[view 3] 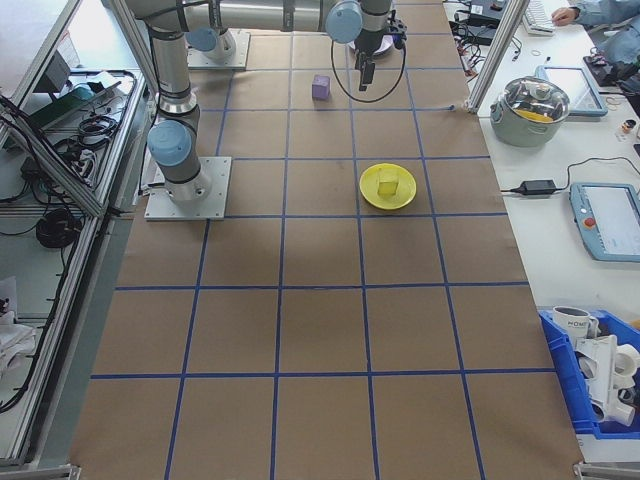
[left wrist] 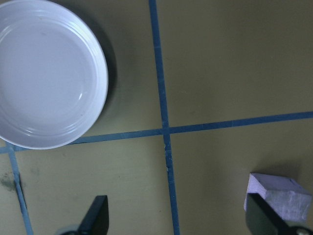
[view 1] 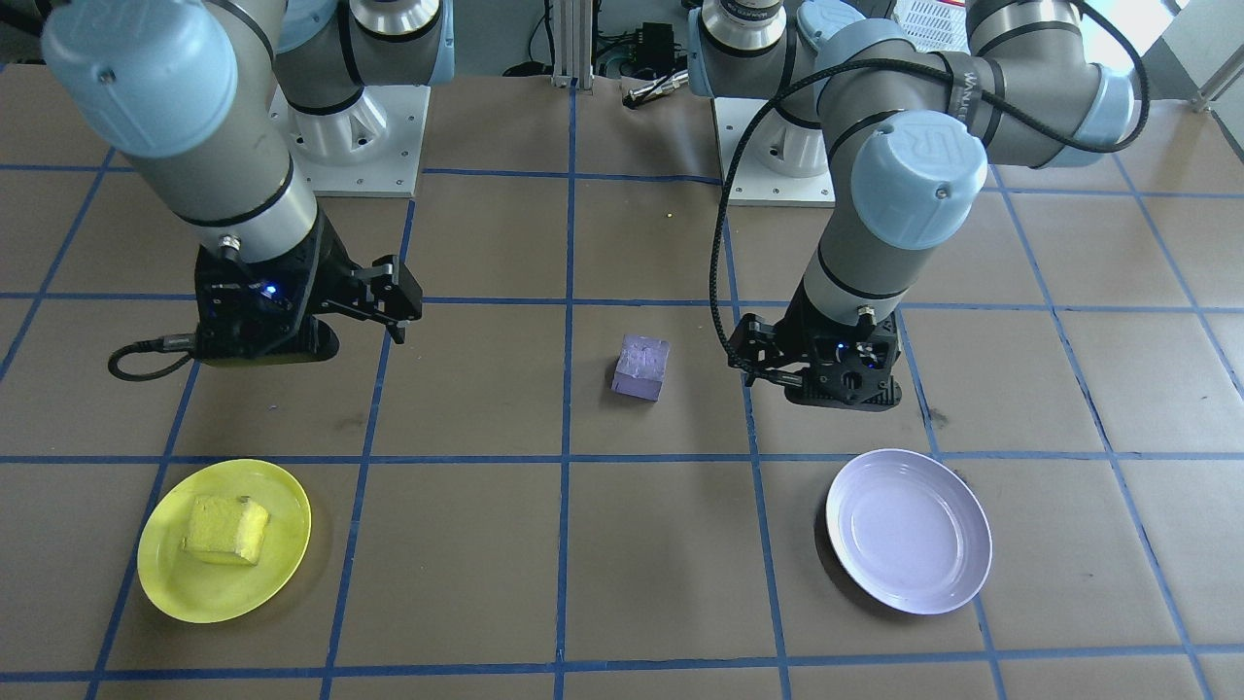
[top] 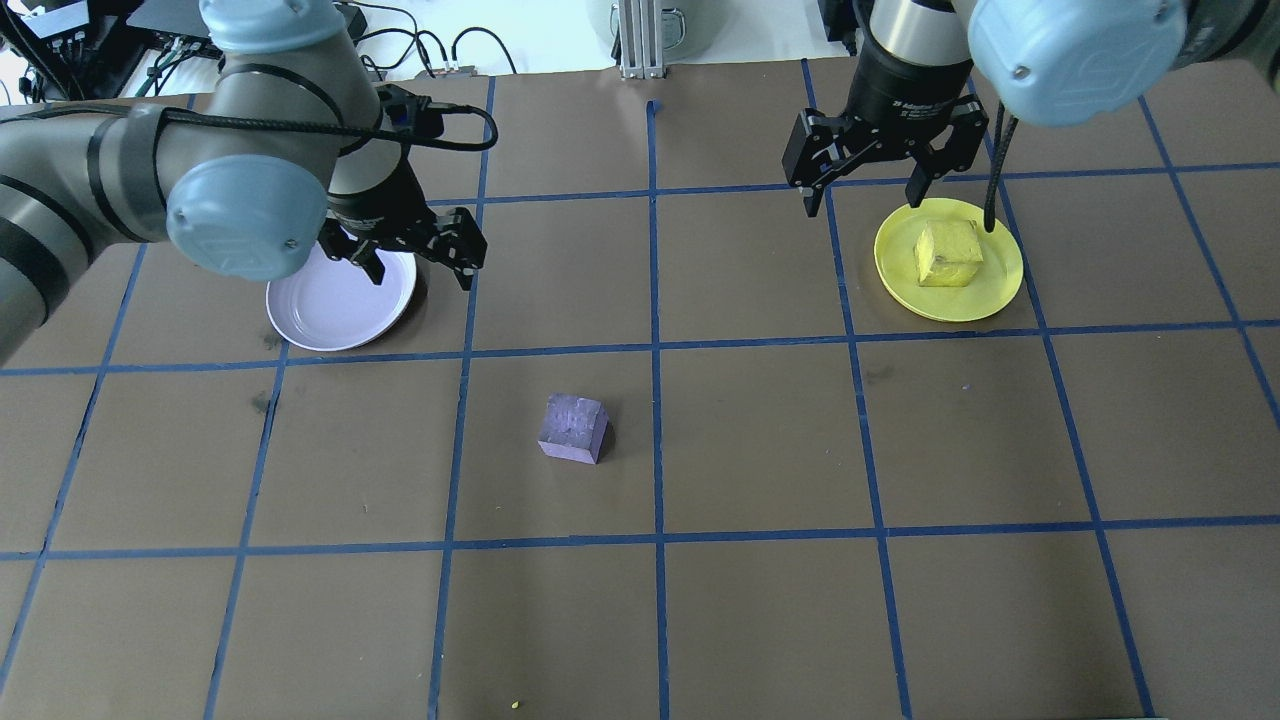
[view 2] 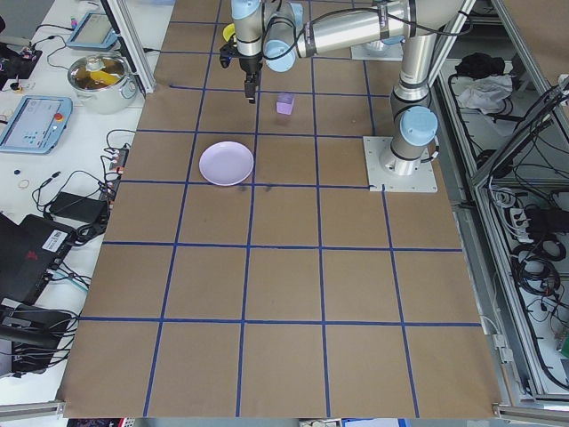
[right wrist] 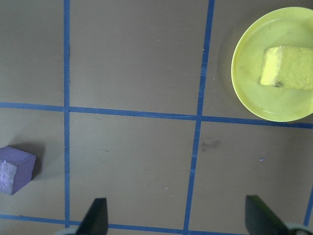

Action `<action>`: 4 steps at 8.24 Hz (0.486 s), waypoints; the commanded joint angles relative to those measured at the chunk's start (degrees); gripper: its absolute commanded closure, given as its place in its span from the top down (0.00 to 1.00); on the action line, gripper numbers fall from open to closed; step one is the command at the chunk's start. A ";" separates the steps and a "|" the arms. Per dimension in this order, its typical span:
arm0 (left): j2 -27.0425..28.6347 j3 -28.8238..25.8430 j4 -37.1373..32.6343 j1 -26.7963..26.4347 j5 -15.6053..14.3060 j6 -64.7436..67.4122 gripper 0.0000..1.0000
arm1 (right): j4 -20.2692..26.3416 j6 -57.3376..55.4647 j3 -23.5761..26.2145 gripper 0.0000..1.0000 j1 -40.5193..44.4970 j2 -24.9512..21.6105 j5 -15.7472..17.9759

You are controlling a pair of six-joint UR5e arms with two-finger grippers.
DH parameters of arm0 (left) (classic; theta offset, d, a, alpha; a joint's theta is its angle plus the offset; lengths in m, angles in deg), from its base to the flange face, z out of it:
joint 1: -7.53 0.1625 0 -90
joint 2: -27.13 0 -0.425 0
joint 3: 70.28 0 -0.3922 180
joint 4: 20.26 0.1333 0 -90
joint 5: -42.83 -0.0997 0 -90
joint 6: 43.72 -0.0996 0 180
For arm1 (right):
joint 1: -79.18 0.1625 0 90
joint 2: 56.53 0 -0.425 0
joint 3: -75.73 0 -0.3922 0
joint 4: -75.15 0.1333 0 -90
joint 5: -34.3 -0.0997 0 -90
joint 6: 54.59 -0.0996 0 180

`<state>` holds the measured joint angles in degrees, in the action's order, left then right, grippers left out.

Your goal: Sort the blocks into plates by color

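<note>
The light purple block (top: 573, 427) lies alone on the brown table near its middle, and no gripper touches it. The yellow block (top: 947, 252) rests inside the yellow plate (top: 905, 275) at the far right. The lavender plate (top: 335, 310) at the far left holds nothing. My left gripper (top: 420, 272) hovers open over bare table between the lavender plate and the purple block. In its wrist view, the purple block (left wrist: 279, 193) sits beside one fingertip (left wrist: 259, 215). My right gripper (top: 862, 195) hangs open just left of the yellow plate, with nothing between its fingers.
Blue tape lines divide the table (top: 760, 440) into squares. The two arm bases (view 1: 350, 136) stand at the robot's edge. A lidded pot (view 3: 538, 100), tablets and a blue bin (view 3: 600, 380) sit on side benches. A person's hand (view 3: 575, 15) shows at one bench.
</note>
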<state>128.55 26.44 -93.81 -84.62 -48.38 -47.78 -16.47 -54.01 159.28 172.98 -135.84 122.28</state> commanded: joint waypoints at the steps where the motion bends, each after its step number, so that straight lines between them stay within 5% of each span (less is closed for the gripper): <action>1: 0.44 5.57 1.04 -5.30 5.77 0.36 1.00 | 0.04 1.26 -0.31 1.00 -0.72 -2.26 0.96; 4: 2.37 6.47 1.30 -8.74 5.69 0.36 1.00 | -2.06 1.35 1.08 1.00 -0.72 -1.56 1.14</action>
<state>129.56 32.39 -92.80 -91.77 -43.00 -47.59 -16.70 -52.71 159.36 172.26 -137.88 123.61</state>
